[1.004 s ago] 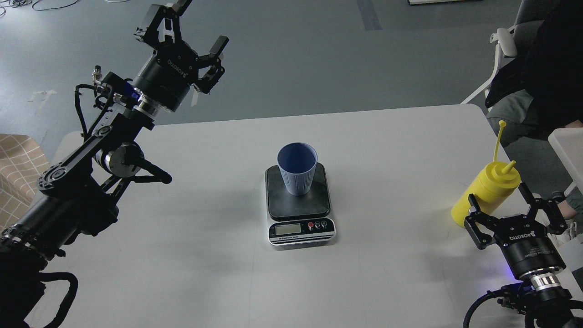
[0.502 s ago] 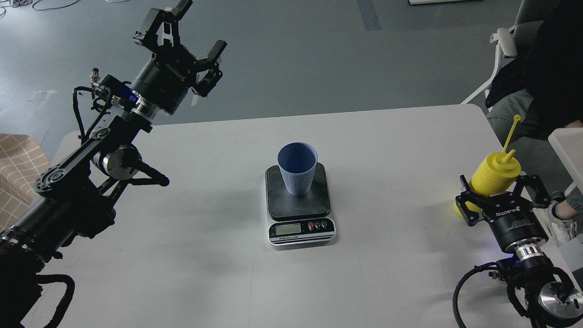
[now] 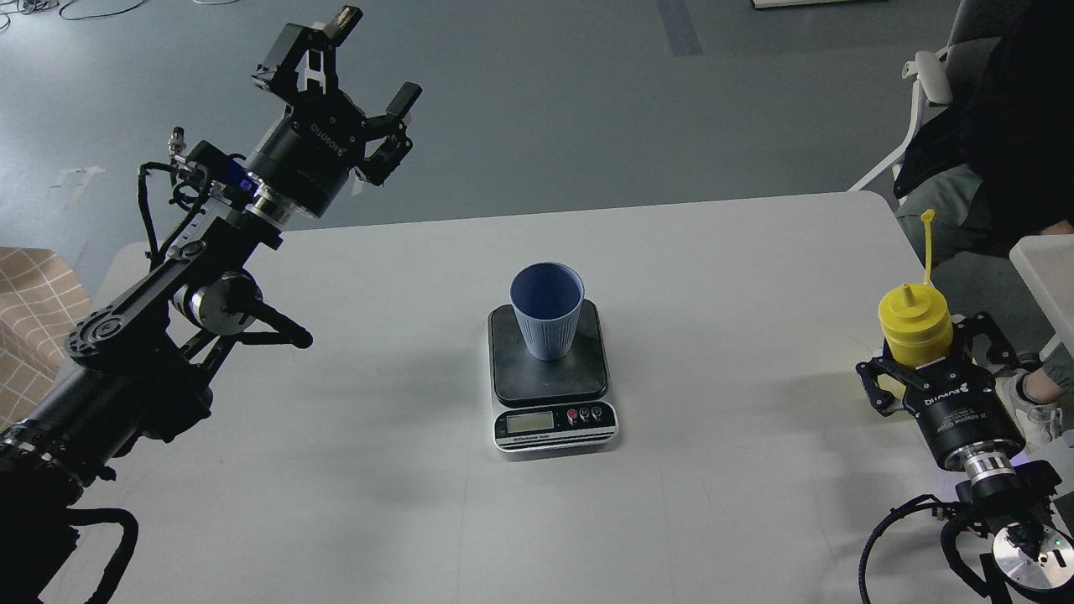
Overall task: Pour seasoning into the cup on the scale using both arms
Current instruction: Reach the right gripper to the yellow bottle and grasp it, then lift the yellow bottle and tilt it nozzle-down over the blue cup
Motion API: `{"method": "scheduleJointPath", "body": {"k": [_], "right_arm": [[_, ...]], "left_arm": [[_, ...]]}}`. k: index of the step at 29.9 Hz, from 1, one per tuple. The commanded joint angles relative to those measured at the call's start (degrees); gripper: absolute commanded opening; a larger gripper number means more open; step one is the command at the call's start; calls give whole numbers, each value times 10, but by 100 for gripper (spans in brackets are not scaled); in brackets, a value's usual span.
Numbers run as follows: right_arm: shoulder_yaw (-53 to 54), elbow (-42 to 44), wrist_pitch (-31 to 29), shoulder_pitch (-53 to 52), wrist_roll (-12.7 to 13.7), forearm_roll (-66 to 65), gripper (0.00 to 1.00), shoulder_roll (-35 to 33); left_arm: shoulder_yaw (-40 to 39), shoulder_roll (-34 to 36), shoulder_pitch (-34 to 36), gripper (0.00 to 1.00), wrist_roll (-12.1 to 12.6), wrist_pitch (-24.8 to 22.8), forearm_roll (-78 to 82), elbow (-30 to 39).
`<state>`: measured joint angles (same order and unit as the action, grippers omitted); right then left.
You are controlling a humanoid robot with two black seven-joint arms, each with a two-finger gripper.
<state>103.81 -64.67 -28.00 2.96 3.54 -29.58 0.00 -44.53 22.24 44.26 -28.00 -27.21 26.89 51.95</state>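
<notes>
The light-blue ribbed cup (image 3: 547,310) stands upright on the dark platform of the scale (image 3: 550,373) in the middle of the white table (image 3: 722,470). The yellow seasoning bottle (image 3: 914,327) is at the table's right edge, nozzle up, its cap strap sticking up. My right gripper (image 3: 933,359) has a finger on each side of the bottle's lower body and is shut on it; the bottle's base is hidden behind the gripper. My left gripper (image 3: 374,55) is open and empty, raised high beyond the table's far left corner, well away from the cup.
A seated person in dark clothes (image 3: 1007,126) and a white chair (image 3: 923,92) are just beyond the table's right far corner. Another white surface (image 3: 1045,277) juts in at the right edge. A checkered cloth (image 3: 33,310) lies left of the table.
My right gripper moved forward around the yellow bottle and closed on it; the bottle now stands straighter in view and slightly further right. My left gripper barely shifted.
</notes>
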Motion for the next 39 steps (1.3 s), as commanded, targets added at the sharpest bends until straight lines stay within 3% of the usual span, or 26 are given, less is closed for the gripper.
{"method": "scheduleJointPath", "body": {"k": [1,6,8,11,16,23,28,39], "right_arm": [[3,-25,0,-44,1,-85,0,0],[-5,-40,0,-218,23,-204,0,-90],[-25,-35,0,-286,39,-280,0,-106],[-92,-42,0,-347,37,-424,0,-96],[-181,-106,0,-352,35,-555,0,-48],[-331,-126,2,-353,-2,-782,0,-22],[-406,-143,60,-355,-14,-848,0,-27],[-424,-155,68,-357,-30,-914,0,-26]], "left_arm": [[-7,1,0,98,0,3,-1,0],[-23,1,0,98,0,3,-1,0],[-29,0,0,98,0,3,-1,3],[-42,1,0,98,0,4,-1,16],[-50,3,0,98,0,4,-1,21],[-57,13,-1,98,0,4,-1,32],[-67,22,-21,98,0,4,-2,43],[-68,34,-26,98,0,4,-2,59]]}}
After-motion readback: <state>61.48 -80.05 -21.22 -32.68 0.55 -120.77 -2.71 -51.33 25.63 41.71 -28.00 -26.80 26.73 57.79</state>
